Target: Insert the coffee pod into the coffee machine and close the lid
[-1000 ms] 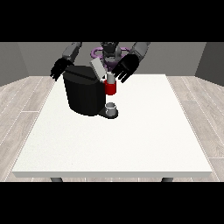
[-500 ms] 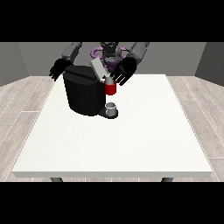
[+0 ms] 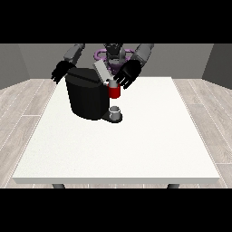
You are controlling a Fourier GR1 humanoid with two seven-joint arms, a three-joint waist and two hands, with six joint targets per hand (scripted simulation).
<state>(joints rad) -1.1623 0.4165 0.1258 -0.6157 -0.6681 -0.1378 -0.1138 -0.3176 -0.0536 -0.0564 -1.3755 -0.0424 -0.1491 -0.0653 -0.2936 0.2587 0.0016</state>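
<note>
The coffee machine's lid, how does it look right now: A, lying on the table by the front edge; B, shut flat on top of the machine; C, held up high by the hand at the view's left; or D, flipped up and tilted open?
D: the grey lid stands tilted up above the black coffee machine, next to the hand at the view's right, not flat on the machine.

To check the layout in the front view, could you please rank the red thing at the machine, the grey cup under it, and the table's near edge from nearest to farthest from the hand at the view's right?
From the hand at the view's right:
1. Red thing at the machine, just below that hand.
2. Grey cup, lower, at the machine's base.
3. Table's near edge, at the view's bottom.
</note>
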